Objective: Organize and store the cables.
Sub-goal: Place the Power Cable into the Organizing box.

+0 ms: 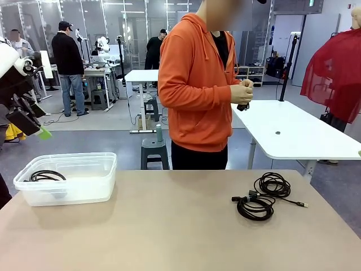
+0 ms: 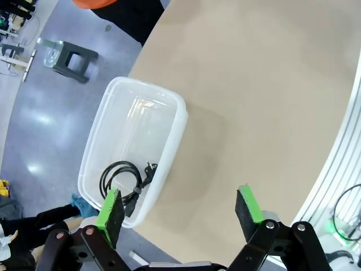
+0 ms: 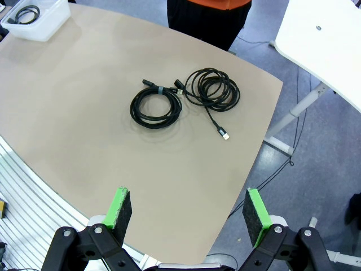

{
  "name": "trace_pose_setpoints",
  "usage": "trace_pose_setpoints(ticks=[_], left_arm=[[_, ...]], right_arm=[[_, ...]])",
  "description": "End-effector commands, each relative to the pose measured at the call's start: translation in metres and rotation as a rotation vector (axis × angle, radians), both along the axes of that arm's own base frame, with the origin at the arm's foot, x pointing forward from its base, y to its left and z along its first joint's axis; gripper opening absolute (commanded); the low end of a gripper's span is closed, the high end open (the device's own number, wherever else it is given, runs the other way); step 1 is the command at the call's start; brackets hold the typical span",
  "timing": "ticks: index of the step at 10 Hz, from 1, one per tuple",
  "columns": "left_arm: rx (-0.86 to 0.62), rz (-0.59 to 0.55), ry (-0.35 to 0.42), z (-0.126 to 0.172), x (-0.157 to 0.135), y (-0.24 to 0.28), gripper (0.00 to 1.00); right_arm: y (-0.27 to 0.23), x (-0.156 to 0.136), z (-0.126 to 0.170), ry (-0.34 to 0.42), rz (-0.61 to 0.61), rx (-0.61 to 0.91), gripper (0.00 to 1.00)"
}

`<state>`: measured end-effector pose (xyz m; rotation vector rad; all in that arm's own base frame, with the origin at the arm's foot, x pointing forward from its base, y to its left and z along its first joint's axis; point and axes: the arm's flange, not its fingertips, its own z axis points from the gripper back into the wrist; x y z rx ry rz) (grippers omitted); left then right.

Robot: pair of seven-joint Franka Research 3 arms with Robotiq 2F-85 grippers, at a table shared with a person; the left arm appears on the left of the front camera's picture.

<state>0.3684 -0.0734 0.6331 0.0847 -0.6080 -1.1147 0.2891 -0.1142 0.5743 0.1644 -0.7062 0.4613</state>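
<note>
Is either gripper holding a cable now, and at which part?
No. The left gripper and right gripper are open and empty; two coiled cables lie on the table.

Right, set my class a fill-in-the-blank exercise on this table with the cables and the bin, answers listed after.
The clear bin holds ____ coiled cable. Outside it, ____ coils lie on the table: a banded coil and a looser coil. The person's hoodie is ____. The left gripper and the right gripper both have their jaws ____.
Missing words: one, two, orange, open.
</note>
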Motion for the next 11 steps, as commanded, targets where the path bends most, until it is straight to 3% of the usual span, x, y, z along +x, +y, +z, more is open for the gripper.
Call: trace_pose_setpoints(ticks=[1,11], left_arm=[[0.016,0.025,0.005,0.0024,0.0006,-0.0016,1.0],[0.016,0.025,0.005,0.0024,0.0006,-0.0016,1.0]], right_arm=[[-0.0015,-0.0003,-0.0008,-0.002,0.006,0.004,1.0],[-0.0015,-0.0003,-0.0008,-0.002,0.006,0.004,1.0]])
